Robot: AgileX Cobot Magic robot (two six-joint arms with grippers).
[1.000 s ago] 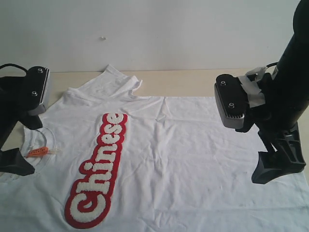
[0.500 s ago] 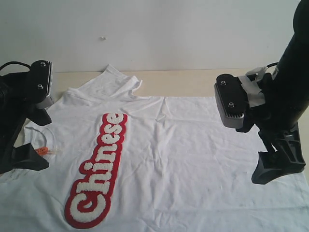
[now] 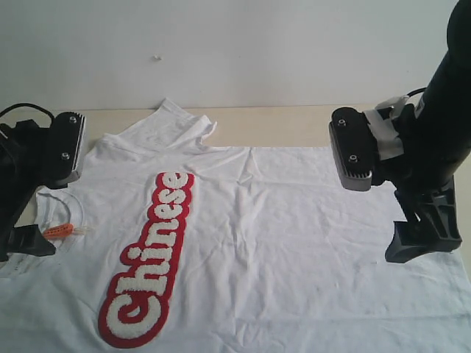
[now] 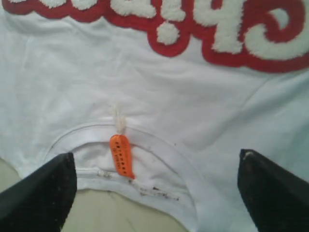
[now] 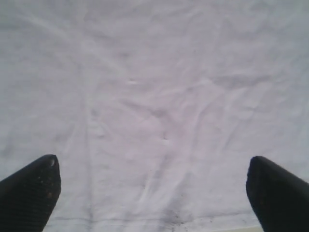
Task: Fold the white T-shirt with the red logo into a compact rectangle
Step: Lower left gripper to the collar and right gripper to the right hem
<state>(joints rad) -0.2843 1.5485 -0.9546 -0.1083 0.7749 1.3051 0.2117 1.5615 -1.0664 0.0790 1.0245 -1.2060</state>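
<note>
The white T-shirt (image 3: 294,220) lies spread flat, front up, with its collar at the left and its hem at the right. The red logo (image 3: 151,257) with fuzzy white "Chinese" letters runs along the chest, and part of it shows in the left wrist view (image 4: 159,19). My left gripper (image 3: 29,220) hangs open over the collar (image 4: 159,145), its fingers either side of the orange neck tag (image 4: 121,155). My right gripper (image 3: 421,232) stands open above the plain cloth near the hem (image 5: 154,220), holding nothing.
The shirt rests on a pale wooden table (image 3: 294,121) against a white wall. One sleeve (image 3: 176,125) lies crumpled at the back. The shirt's white inner back shows inside the neck opening.
My left arm swung a little towards the shirt, then drew back and dropped lower over the collar. My right arm shifted slightly up and back. The shirt has not moved.
</note>
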